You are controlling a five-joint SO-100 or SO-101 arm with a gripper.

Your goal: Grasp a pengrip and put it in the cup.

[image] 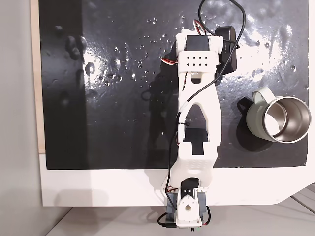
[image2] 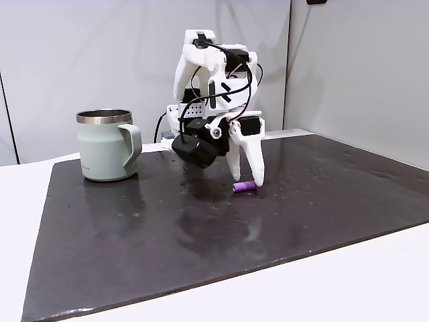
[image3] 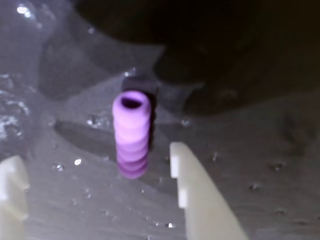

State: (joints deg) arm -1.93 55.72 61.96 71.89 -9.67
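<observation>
Lying between open end effector point(image3: 95, 172) fingers, pengrip point(image3: 132, 135)

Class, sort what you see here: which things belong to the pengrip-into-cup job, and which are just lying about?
Belongs to the job:
pengrip, lying on the mat
cup, standing upright
gripper, open, fingers either side of the pengrip

Just there:
black mat
white table
</observation>
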